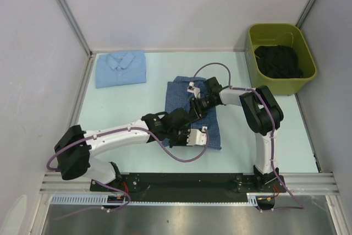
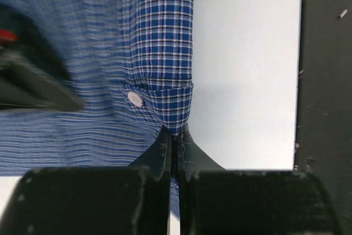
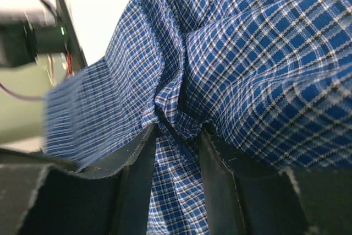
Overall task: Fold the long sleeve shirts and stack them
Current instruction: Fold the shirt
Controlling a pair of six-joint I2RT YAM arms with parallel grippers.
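The medium blue checked shirt (image 1: 179, 94) lies partly folded in the middle of the table, and both arms meet over it. My left gripper (image 1: 190, 136) is shut on the end of its sleeve cuff (image 2: 170, 105); a white button (image 2: 135, 98) sits just beside the fingertips (image 2: 163, 142). My right gripper (image 1: 193, 108) is part open around a bunched fold of the same checked cloth (image 3: 181, 108), which fills the gap between its fingers (image 3: 144, 152). The plain pale blue shirt (image 1: 121, 69) lies folded flat at the back left, apart from both grippers.
A green bin (image 1: 305, 78) holding dark cloth (image 1: 278, 61) stands at the back right corner. White walls close in the table on three sides. In the left wrist view a black strip (image 2: 324, 81) borders the pale table surface (image 2: 247, 70).
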